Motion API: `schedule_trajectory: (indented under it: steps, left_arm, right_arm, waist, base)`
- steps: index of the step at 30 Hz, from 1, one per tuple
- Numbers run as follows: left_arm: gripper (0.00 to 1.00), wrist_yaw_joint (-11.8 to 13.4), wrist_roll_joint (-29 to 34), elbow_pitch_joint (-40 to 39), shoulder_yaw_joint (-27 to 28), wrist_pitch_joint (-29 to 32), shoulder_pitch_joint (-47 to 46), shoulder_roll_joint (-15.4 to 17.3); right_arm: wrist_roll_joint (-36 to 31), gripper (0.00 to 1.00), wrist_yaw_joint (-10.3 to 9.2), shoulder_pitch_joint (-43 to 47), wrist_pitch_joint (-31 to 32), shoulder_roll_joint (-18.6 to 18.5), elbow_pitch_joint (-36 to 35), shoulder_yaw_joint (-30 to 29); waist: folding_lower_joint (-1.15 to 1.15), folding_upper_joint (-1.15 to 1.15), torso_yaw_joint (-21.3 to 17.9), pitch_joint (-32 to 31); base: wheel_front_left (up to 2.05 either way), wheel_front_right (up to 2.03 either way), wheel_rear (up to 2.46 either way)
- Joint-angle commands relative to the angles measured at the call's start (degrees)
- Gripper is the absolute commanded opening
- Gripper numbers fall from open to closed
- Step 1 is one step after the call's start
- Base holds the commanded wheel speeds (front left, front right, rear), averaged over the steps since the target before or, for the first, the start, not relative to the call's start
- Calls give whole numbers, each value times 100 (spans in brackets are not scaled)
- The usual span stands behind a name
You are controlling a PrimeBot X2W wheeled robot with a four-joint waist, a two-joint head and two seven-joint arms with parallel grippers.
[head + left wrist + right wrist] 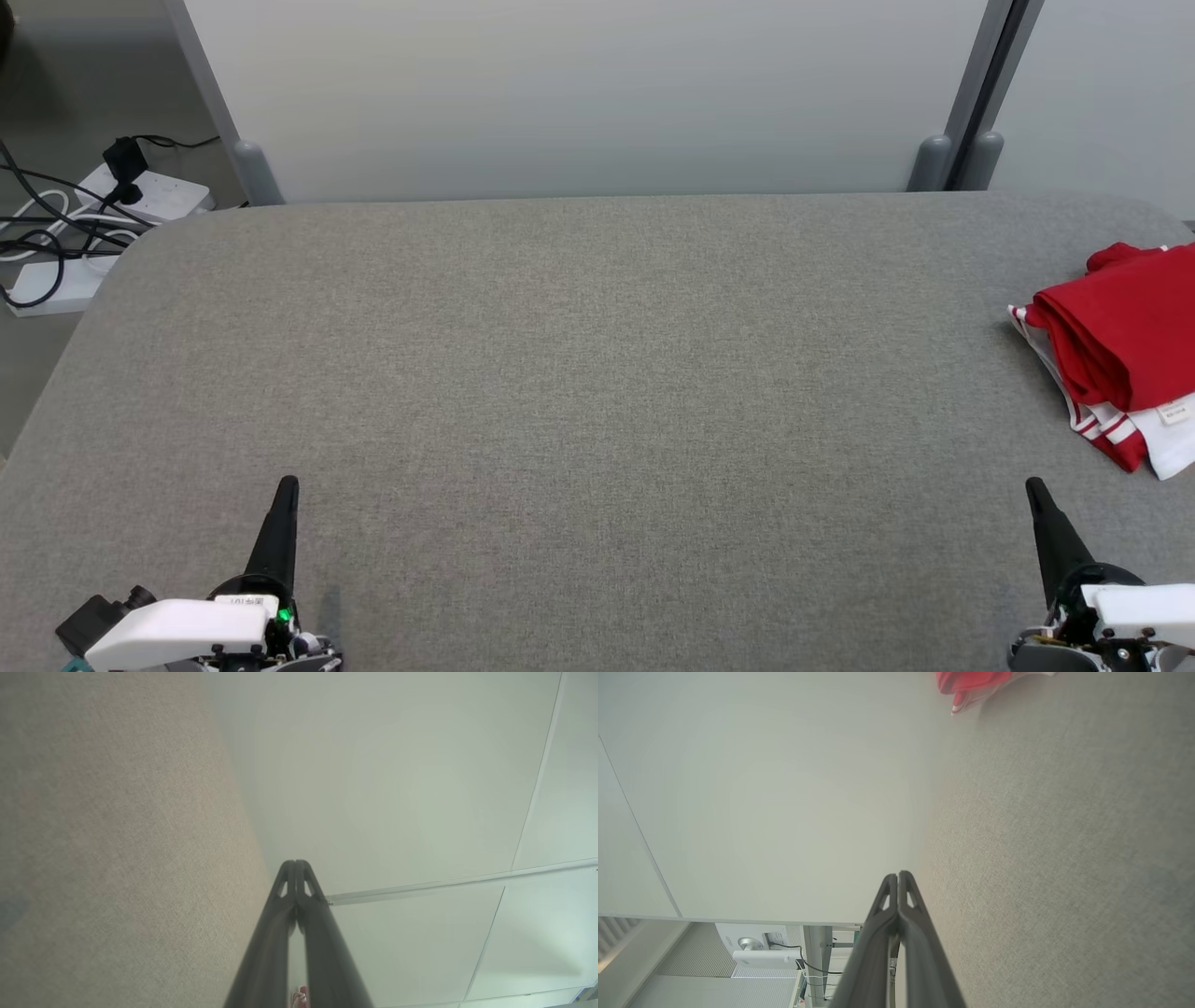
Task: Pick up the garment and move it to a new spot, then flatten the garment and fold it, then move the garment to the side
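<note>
Along the right edge of the counter [597,373] lies the red-and-white garment [1120,345], apparently folded. Near it the right gripper [1034,490] hovers, jaws together and empty; the left gripper [288,485], well apart from the garment, likewise. Moving seems done: keep both grippers clear of the folds.

Head overlooks table [597,373]; wrist views skim it; right shares garment [1120,327].

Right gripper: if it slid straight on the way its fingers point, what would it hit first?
Probably the pale wall behind the table. The right gripper points over bare grey surface, and the red garment lies off to its right, seemingly out of line.
</note>
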Motion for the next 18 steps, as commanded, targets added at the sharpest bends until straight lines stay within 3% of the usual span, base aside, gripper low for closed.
schedule_trajectory:
  steps: [1, 10, 18]
  left_arm:
    - [0, -60, -180, -127, 212, 53, -346, 38]
    - [0, -99, -681, -99, 297, 178, -425, 39]
    - [0, -99, -681, -99, 297, 178, -425, 39]
  right_arm:
    - [206, 0, 25, -313, 86, -66, -154, 87]
    - [700, 0, 25, -372, 210, -63, -145, 44]
    - [700, 0, 25, -372, 210, -63, -145, 45]
  waist:
    - [0, 0, -4, 7]
    - [0, 0, -21, 44]
    - [0, 0, -21, 44]
  base:
    - [0, 0, 0]
    - [0, 0, 0]
    - [0, 0, 0]
